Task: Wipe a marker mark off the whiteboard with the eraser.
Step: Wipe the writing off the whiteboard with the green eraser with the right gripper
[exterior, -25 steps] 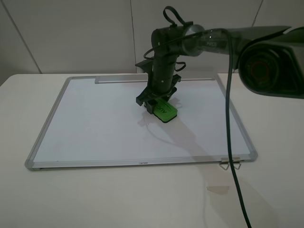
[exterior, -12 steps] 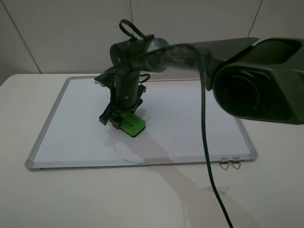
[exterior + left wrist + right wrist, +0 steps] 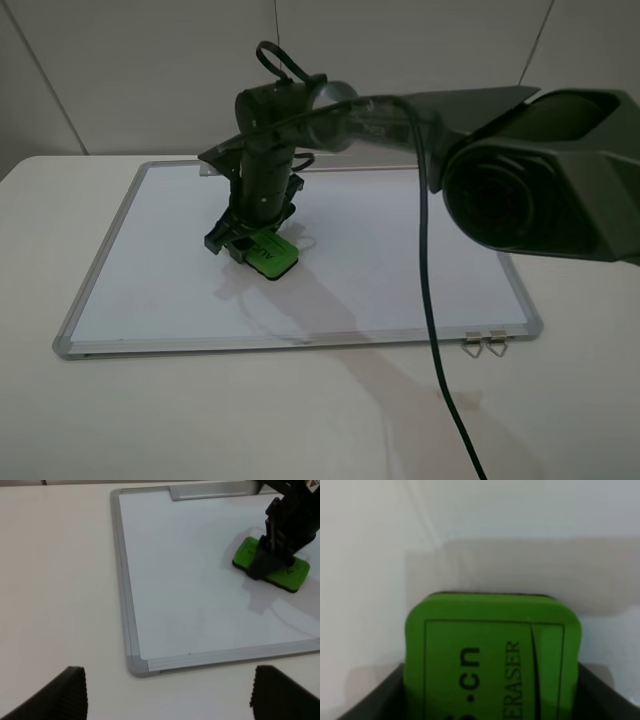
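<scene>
**Eraser held on the whiteboard by the right arm; left arm idle**

Count: one whiteboard, one eraser, two metal clips, one dark cable and two grippers.

Right gripper: it reaches across from the right and stands nearly upright over the left half of the board. Its jaws are closed only as far as the eraser's width and clamp the green block by its two long sides. In the right wrist view a dark finger sits against each side of the eraser, whose printed face points up. The eraser lies flat with its dark base on the board, left of centre and about midway between the far and near edges.

Left gripper: its jaws are spread wide and hold nothing. It hangs above the table off the near left corner of the whiteboard, well apart from the eraser.

Surface and room: the board lies flat on a pale table, its silver frame showing all round, with the tray strip on the far edge. Both clips lie side by side on the table, touching the near right corner of the frame. The cable hangs from the right arm across the right side of the board. A plain white panelled wall stands behind.
</scene>
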Tool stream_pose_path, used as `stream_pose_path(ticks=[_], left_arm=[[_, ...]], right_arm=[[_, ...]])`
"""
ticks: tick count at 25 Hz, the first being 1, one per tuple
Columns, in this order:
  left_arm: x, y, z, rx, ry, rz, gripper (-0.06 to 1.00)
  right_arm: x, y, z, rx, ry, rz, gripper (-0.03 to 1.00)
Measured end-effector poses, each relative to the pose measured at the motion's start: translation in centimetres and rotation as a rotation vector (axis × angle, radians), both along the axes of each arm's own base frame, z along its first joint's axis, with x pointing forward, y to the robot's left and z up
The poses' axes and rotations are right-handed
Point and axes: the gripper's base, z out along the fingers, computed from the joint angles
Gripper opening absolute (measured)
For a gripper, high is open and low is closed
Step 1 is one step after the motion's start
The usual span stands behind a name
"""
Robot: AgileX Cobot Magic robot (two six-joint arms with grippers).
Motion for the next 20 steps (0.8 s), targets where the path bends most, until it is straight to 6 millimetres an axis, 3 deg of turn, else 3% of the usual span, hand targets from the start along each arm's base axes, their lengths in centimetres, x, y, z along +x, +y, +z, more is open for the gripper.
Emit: stream_pose_path(ticks=[8,10,16,20], left_arm=[[0.0,0.0,0.0,0.0,0.0,0.0,0.68],[0.0,0.0,0.0,0.0,0.0,0.0,0.68],[0.0,0.0,0.0,0.0,0.0,0.0,0.68],[0.0,0.0,0.0,0.0,0.0,0.0,0.68]], right_arm=[[6.3,-7.8,-0.4,0.006,-0.05,-0.178,0.59],[6.8,-8.8,-0.4,0.003,-0.046,-0.2,0.59],[6.4,-8.0,-0.4,0.009,-0.039,-0.188,0.59],[4.1,-4.4,-0.4,0.016,-0.037,-0.11,0.59]])
